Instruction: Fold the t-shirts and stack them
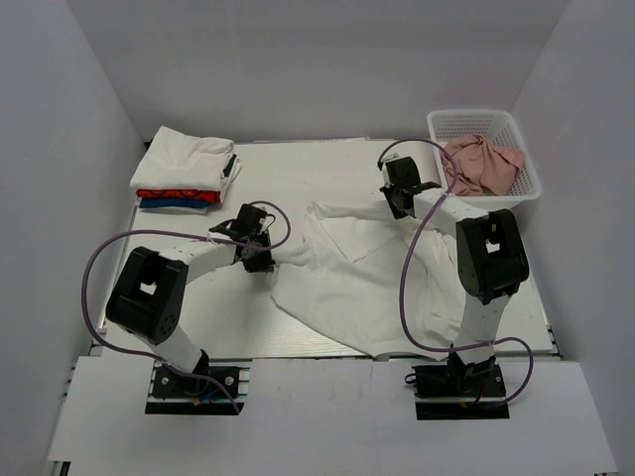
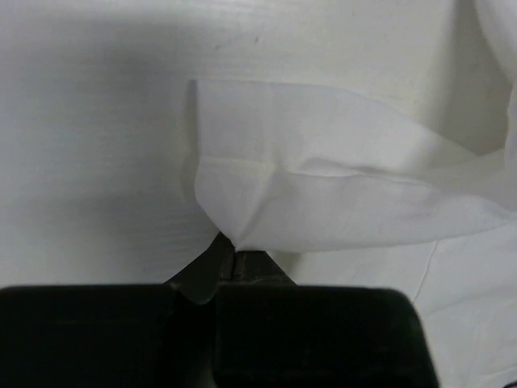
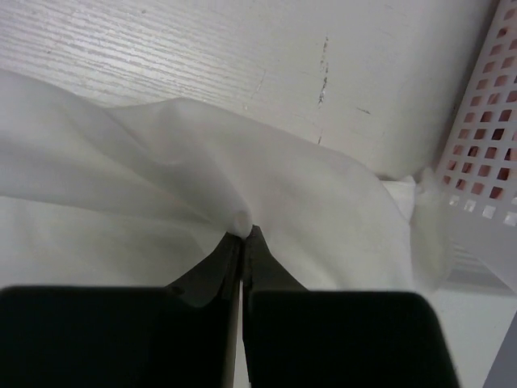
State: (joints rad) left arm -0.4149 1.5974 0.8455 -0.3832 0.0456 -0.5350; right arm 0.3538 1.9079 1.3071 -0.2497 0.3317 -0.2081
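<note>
Wrist views show left tool (image 2: 234, 252) and right tool (image 3: 244, 234) apparently clamped on white t-shirt (image 1: 347, 288); overhead hides contact.

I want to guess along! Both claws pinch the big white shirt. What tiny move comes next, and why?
Probably lift a little and pull apart. The left gripper and right gripper are each shut on an edge of the white t-shirt, which lies crumpled, so stretching should flatten it.
</note>
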